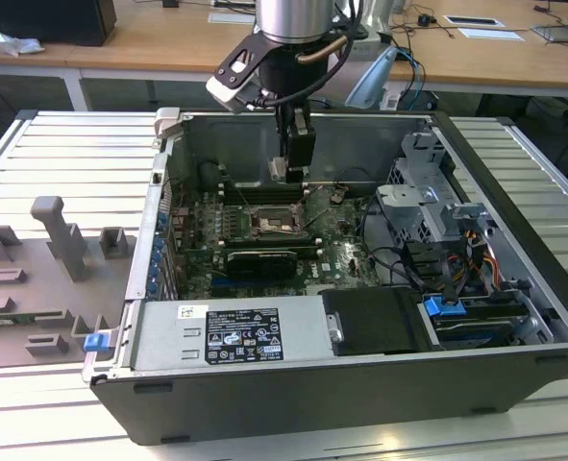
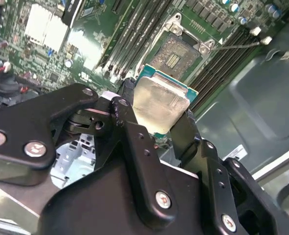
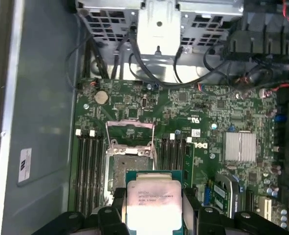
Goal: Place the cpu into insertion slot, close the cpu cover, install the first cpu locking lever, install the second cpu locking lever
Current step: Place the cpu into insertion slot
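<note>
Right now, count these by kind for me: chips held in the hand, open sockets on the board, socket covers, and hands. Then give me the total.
cpu, held in the hand: 1
open socket: 1
cpu cover, raised: 1
hand: 1
Total: 4

The insertion slot [image 3: 127,165] lies uncovered; memory slots [image 3: 88,161] flank 2 sides.

I count one cpu [image 3: 153,203], my one gripper [image 2: 159,111], one socket [image 3: 129,165], one motherboard [image 3: 208,110], one silver heatsink [image 3: 239,147], one computer case [image 1: 514,389].
</note>
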Robot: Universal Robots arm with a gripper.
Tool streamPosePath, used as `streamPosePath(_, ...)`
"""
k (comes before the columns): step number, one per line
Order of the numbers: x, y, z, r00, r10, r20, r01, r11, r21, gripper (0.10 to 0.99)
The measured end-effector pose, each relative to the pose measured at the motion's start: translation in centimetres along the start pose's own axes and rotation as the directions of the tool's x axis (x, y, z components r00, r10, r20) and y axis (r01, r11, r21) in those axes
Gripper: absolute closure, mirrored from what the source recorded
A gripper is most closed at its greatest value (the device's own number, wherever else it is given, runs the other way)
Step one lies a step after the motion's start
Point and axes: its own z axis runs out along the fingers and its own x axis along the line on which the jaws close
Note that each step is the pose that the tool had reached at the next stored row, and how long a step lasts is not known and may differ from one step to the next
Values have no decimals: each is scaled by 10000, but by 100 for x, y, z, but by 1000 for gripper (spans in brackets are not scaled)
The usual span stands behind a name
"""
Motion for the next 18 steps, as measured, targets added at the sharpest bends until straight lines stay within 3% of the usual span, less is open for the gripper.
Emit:
streamPosePath(5, 2, -22, 83, 9999, 124, -9, -124, 9999, -3, 545)
streamPosePath(18, -3, -112, 420, 10000, -10, -31, 10, 10000, -1, 545)
